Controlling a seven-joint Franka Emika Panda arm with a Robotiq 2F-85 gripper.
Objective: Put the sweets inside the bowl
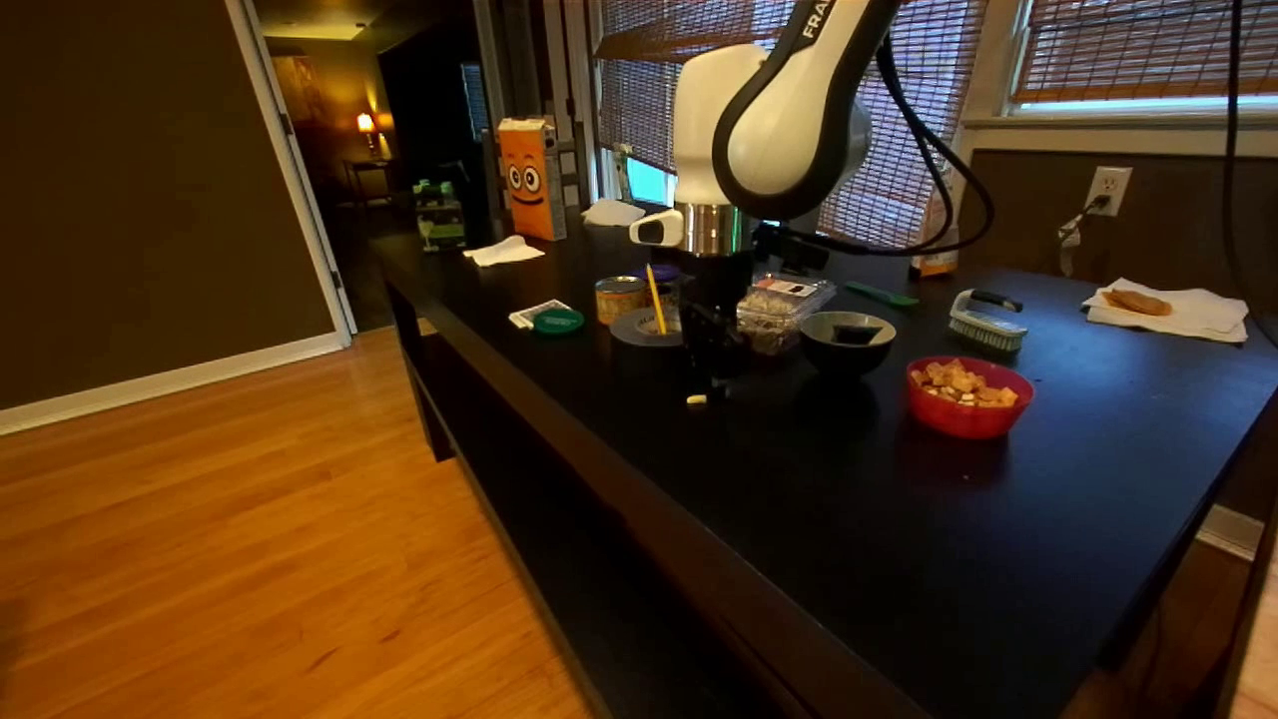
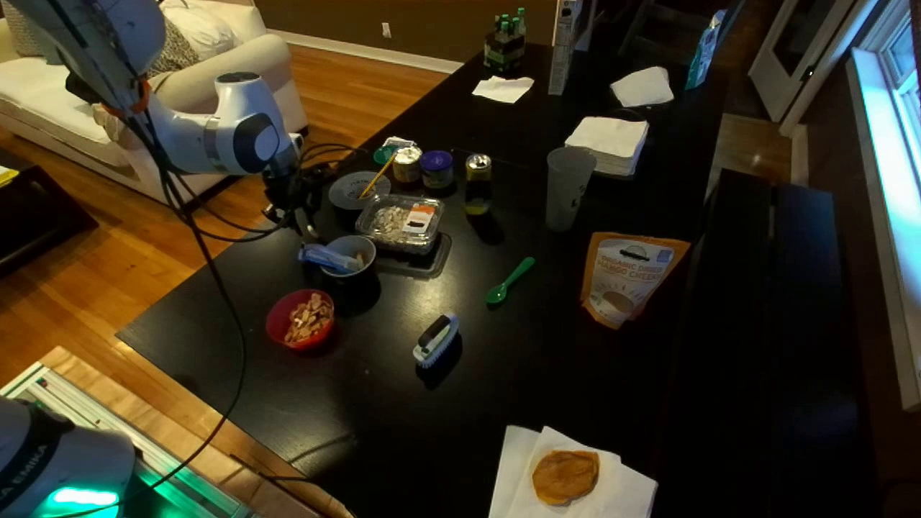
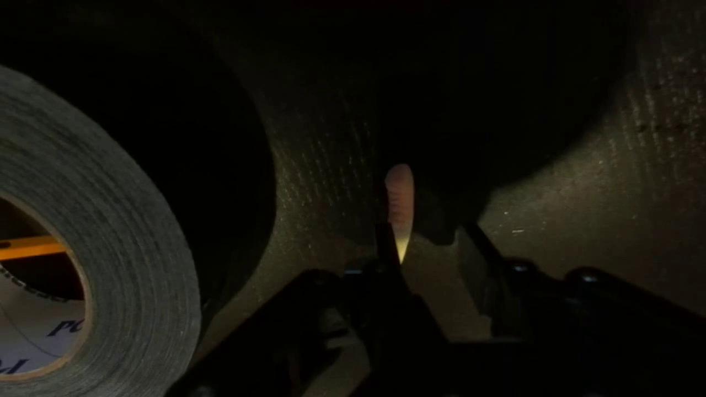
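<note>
The sweet [image 3: 401,207] is a slender, round-ended piece with fine crosswise ridges, resting on the dark, flecked tabletop [image 3: 623,220]. Nearby lies a ring-shaped roll of grey tape [image 3: 127,231], its face finely grooved. The tool [image 3: 427,237] stands with jaws parted; the sweet lies beside one fingertip [image 3: 384,242], clear of the other. Contact cannot be confirmed.

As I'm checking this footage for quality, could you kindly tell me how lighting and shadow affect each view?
Wrist view: dim, dark shadow beside the pale sweet; in an exterior view, the black gripper nearly blends into the dark table; in an exterior view, the base light glares.
</note>
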